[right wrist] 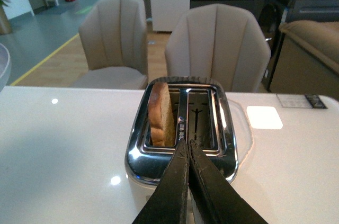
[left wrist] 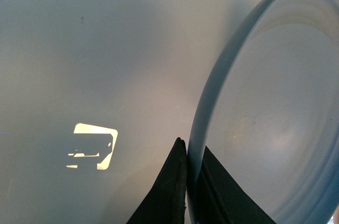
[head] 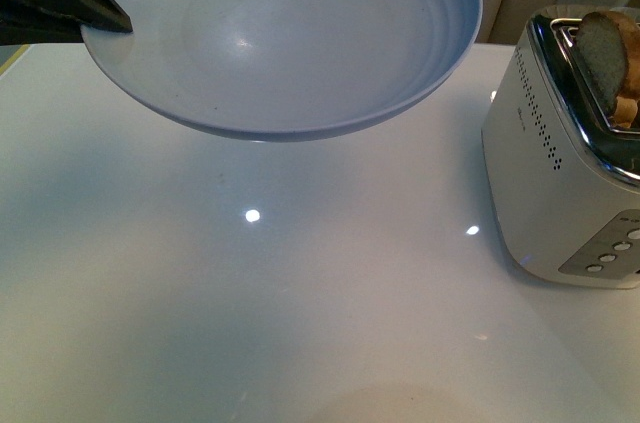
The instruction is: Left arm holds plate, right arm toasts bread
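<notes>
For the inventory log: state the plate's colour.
Pale blue-grey plate with faint concentric rings; the front view shows it best.

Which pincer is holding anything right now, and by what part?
Left pincer clamps the plate by its rim, one finger on each side. Right pincer is shut on nothing, by the toaster; the bread stands in a slot.

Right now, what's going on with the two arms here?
The left gripper is clamped on the rim of the empty plate, holding it in the air above the white table. The bread slice stands in one slot of the toaster with its top sticking out; the other slot is empty. The right gripper is shut on nothing, held back in front of the toaster.
</notes>
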Tool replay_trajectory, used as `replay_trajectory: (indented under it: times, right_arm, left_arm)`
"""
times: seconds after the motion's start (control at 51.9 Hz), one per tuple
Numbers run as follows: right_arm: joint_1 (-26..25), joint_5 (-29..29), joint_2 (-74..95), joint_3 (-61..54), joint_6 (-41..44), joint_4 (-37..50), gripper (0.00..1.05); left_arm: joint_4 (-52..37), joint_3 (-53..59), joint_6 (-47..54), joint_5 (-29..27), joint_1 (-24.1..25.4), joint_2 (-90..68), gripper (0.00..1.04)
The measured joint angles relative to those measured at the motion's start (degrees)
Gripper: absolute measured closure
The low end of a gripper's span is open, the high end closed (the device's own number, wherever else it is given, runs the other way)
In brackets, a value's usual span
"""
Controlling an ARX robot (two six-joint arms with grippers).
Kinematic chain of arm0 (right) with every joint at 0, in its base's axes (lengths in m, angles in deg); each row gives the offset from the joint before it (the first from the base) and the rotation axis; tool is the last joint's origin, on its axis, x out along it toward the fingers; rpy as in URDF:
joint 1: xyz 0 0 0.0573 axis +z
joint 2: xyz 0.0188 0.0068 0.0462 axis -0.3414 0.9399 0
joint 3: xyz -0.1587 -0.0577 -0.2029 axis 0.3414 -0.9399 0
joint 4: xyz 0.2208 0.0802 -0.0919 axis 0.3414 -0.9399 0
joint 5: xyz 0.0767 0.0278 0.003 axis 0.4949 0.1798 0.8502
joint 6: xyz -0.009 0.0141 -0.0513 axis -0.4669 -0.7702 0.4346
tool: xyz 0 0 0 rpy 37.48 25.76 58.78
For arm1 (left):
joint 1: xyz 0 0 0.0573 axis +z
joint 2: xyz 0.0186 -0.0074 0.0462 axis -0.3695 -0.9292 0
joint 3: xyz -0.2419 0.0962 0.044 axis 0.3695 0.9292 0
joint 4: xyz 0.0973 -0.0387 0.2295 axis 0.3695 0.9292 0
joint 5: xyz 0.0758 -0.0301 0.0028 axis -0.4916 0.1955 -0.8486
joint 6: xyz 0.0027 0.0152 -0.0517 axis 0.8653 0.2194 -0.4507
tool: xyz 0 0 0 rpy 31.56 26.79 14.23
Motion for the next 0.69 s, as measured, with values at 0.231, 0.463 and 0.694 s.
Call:
replay_trajectory:
  times: [0.231, 0.463, 0.694]
  right_arm:
    - [0.1, 0.0, -2.3, 0.0, 0.0, -0.9, 1.03]
    - [0.1, 0.0, -2.4, 0.0, 0.1, -0.9, 0.7]
    - [0.1, 0.0, -2.4, 0.0, 0.1, -0.9, 0.32]
  left_arm:
    - [0.0, 0.0, 0.0, 0.2, 0.0, 0.2, 1.02]
    - [0.0, 0.0, 0.4, 0.2, 0.2, 0.4, 1.02]
    - [0.2, 0.0, 1.0, 1.3, 1.2, 0.4, 1.02]
